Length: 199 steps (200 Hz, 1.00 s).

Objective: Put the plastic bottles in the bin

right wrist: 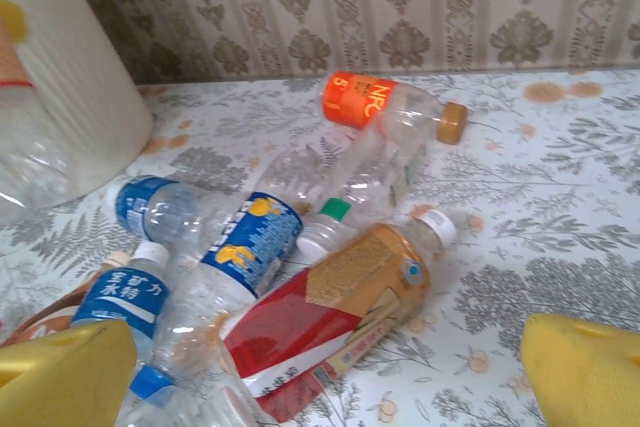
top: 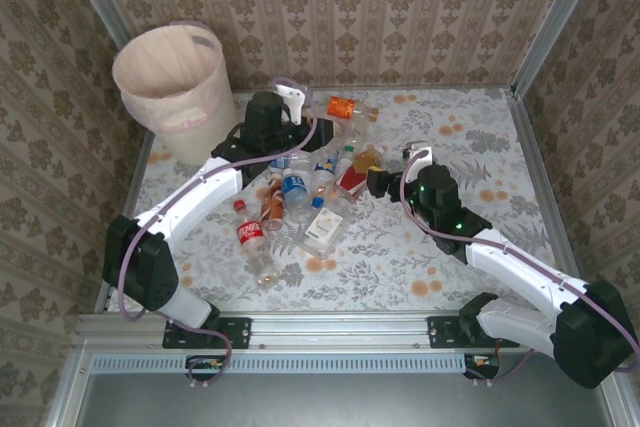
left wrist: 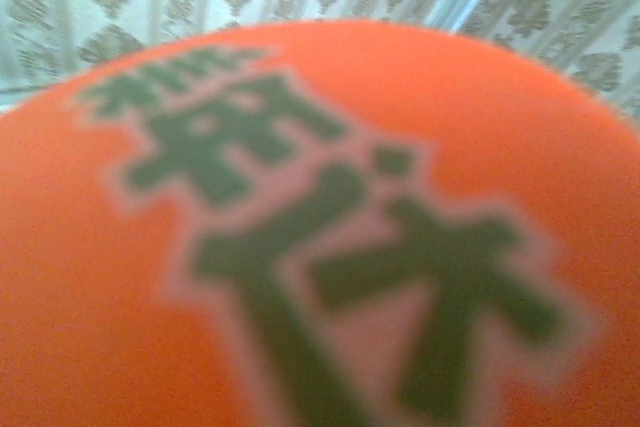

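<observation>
Gaping wide, right jaws face a red-and-orange-labelled clear plastic bottle (right wrist: 340,312) at twelve o'clock, cap toward two; left jaws' grip, can't tell.

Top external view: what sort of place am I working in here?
Likely a staged robot test cell, not a real room: wallpapered panels held in aluminium rails box in a floral-clothed table, with plastic bottles heaped near a lined bin.

The table (top: 480,247) had this floral-print top. A messy heap of plastic bottles (top: 300,192) lay around the middle. One orange-labelled bottle (top: 345,106) lay on its side apart from them, near the back wall. The bin (top: 190,137) stood in the far left corner.
</observation>
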Tool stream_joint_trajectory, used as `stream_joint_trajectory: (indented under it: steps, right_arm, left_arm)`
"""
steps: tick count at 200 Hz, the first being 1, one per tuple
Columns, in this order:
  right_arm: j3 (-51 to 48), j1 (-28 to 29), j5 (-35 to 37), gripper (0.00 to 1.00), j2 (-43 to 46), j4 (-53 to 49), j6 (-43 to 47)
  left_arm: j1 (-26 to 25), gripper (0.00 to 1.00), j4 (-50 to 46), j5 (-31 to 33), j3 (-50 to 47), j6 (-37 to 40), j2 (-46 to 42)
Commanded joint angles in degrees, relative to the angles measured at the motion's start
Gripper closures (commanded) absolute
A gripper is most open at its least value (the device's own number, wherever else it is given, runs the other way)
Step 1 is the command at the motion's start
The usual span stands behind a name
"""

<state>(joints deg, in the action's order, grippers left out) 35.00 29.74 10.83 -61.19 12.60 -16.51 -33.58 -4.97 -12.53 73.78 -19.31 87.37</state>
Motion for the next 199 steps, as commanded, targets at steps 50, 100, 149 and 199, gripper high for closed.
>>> stream_joint_trajectory:
  steps: [50,100,149,199]
  right_arm:
    - [-1.57,-0.38,4.28,0.0,3.69,-0.56,-0.89]
    - [-2.73,-0.4,4.61,0.0,4.84,0.45,-1.58]
    - [-4.1,-0.47,4.44,0.0,5.71,1.23,-3.76]
    - [-5.0,-0.42,4.45,0.0,6.58,0.76,-4.75]
  left_arm:
    - [3.48,0.61,-10.09,22.15,7.55,7.63,-5.24]
    - [9.6,0.61,-6.51,29.78,11.68,12.43,-6.95]
    - [16.93,0.6,-0.3,29.6,16.16,16.79,-3.59]
    - [25.98,0.6,2.92,24.33,20.24,14.8,1.29]
